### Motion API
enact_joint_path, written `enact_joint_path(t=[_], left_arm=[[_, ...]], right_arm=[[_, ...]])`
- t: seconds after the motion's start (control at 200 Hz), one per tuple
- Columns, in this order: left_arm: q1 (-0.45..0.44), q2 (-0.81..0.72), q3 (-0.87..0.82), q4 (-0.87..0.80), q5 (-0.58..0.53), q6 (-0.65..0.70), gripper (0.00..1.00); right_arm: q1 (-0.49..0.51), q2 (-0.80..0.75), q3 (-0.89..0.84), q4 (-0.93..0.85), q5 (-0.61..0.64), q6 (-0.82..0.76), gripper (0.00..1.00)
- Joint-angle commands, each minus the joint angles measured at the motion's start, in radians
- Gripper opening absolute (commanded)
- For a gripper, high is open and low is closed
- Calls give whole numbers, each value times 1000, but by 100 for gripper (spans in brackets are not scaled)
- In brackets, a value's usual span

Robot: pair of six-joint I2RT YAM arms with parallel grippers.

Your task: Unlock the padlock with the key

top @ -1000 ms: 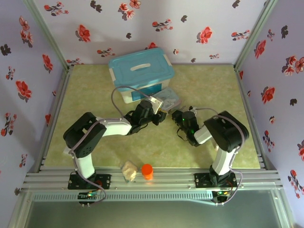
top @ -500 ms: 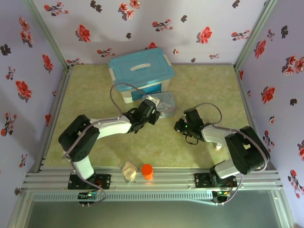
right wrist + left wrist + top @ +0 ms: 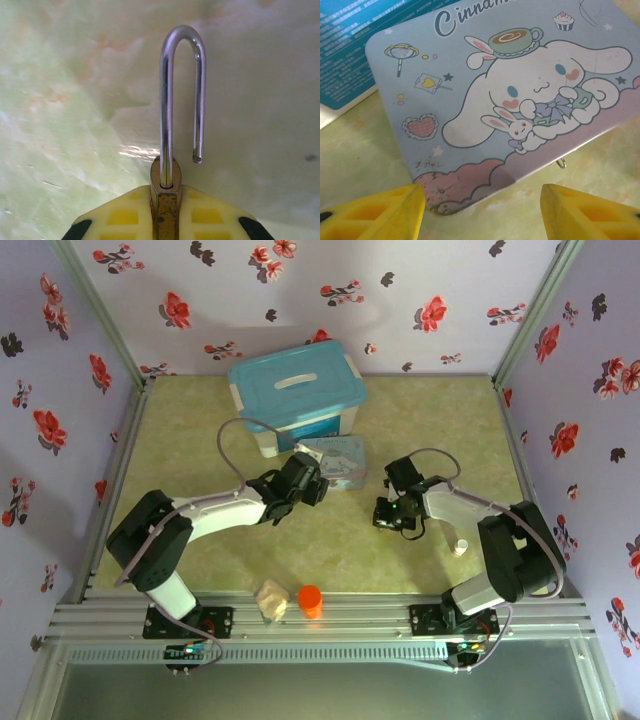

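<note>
The left gripper (image 3: pixel 481 200) hung with its yellow fingers (image 3: pixel 380 210) parted and nothing between them, facing the cartoon-printed tin (image 3: pixel 520 100) just ahead of it. To its right, well apart across the bare table (image 3: pixel 340 540), the right gripper (image 3: pixel 167 215) was pinched nearly closed on the brass body of the padlock (image 3: pixel 167 197). The padlock's long axis ran straight out from the fingertips, with the shackle (image 3: pixel 182 75) outermost (its free end already stood clear of the body). By my judgement the keyhole end lay buried between the pads, and the right arm was much the nearer to the lock.
</note>
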Motion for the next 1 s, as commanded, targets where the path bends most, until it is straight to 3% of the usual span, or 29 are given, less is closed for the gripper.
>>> enact_joint_path(t=[0.0, 0.215, 0.39, 0.59, 0.78, 0.9, 0.94, 0.995], left_arm=[[17, -44, 6, -28, 14, -26, 64], [24, -119, -19, -19, 25, -46, 66], [39, -206, -63, -22, 31, -60, 67], [74, -340, -107, -61, 33, -69, 70], [159, -495, -140, -156, 9, -72, 82], [238, -585, -203, -196, -192, -32, 100], [287, -607, -231, -190, -207, -3, 100], [354, -629, -277, -160, -243, 36, 100]], right_arm=[[-9, 46, 28, -191, 97, -53, 15], [-9, 60, 61, -242, 180, -67, 29], [2, 70, 107, -281, 228, -82, 29], [18, 48, 174, -355, 285, -108, 40], [18, -47, 203, -352, 349, -109, 52], [5, -141, 192, -259, 567, -135, 78], [4, -177, 176, -200, 662, -167, 98], [-2, -227, 139, -109, 763, -207, 99]])
